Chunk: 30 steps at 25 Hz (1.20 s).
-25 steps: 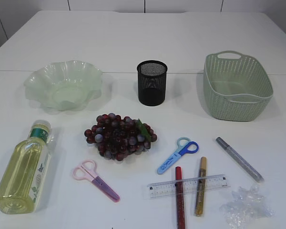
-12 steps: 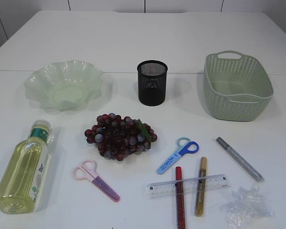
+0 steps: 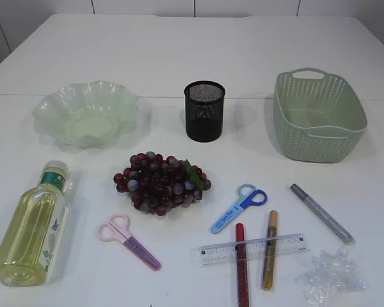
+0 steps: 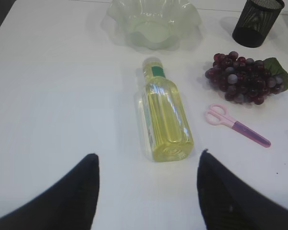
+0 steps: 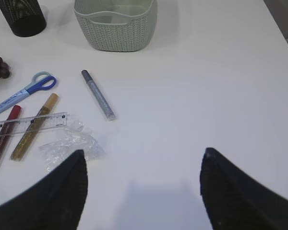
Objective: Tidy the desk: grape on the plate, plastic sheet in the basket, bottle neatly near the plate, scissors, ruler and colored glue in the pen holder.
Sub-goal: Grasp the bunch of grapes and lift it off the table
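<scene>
White tabletop (image 3: 179,57) holds an empty plate (image 3: 86,114), empty pen holder (image 3: 204,110) and empty basket (image 3: 318,115); left gripper (image 4: 146,187) and right gripper (image 5: 141,189) both hover spread, grasping nothing.

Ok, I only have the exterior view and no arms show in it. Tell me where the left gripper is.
Observer: The left gripper hangs open above the table, just short of the base of the lying bottle.
Operator: Now give me the right one.
Observer: The right gripper is open too, empty, over bare table, with the plastic sheet beside its left finger.
Operator: Confirm neither touches anything.
Observer: Neither does.
</scene>
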Each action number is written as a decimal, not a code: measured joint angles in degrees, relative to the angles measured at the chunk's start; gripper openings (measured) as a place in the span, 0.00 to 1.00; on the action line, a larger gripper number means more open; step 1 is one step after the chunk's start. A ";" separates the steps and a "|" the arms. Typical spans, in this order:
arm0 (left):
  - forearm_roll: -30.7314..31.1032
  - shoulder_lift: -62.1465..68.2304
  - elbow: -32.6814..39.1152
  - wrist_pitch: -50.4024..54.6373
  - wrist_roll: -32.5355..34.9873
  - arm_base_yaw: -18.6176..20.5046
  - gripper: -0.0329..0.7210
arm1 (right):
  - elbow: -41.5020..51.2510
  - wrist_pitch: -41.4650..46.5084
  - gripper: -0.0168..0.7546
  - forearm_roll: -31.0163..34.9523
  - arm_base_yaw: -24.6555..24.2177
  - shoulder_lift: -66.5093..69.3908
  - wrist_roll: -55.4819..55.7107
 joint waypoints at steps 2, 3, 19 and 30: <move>0.00 0.00 0.00 0.00 0.00 0.00 0.66 | 0.00 0.00 0.75 -0.02 0.00 0.00 0.00; 0.00 0.00 0.00 0.00 0.00 0.00 0.66 | 0.00 0.00 0.75 -0.02 0.00 0.00 0.00; -3.07 9.00 -1.27 -7.53 0.88 -0.03 0.65 | -2.15 -24.67 0.75 0.34 0.00 12.05 6.82; -5.76 31.46 -1.64 -18.63 1.11 -0.29 0.65 | -16.76 -29.08 0.75 2.68 0.00 38.57 3.67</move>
